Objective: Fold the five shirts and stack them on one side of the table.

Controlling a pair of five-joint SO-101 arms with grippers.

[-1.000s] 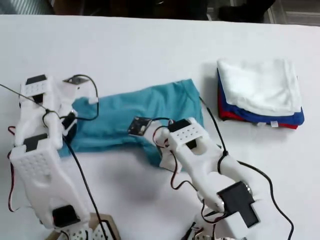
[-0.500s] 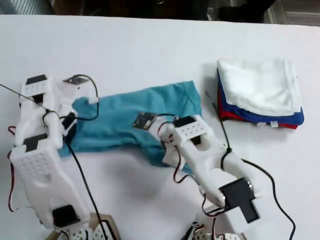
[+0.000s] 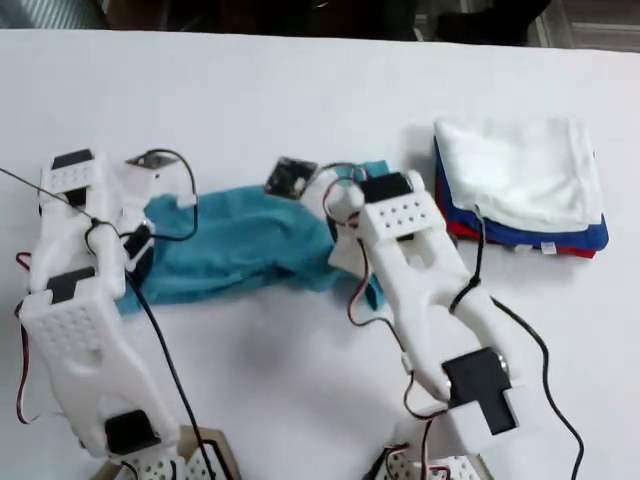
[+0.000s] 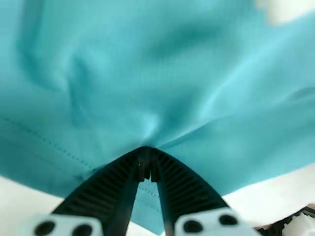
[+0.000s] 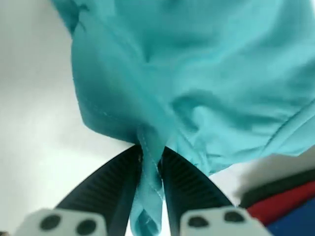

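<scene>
I see the teal shirt (image 3: 235, 235) lying bunched mid-table, stretched between both arms. The left gripper (image 4: 147, 164) is fully closed, pinching a fold of it. The right gripper (image 5: 150, 160) is almost closed, with a twisted fold of the shirt clamped between its jaws. The folded stack (image 3: 520, 185), white on top, sits near the shirt's right-arm end on the table (image 3: 300, 90).

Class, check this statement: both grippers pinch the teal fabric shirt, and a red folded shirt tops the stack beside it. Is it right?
No: the high view shows a white folded shirt on top, above the blue shirt and red shirt. The left gripper and right gripper both pinch the teal fabric shirt.
</scene>
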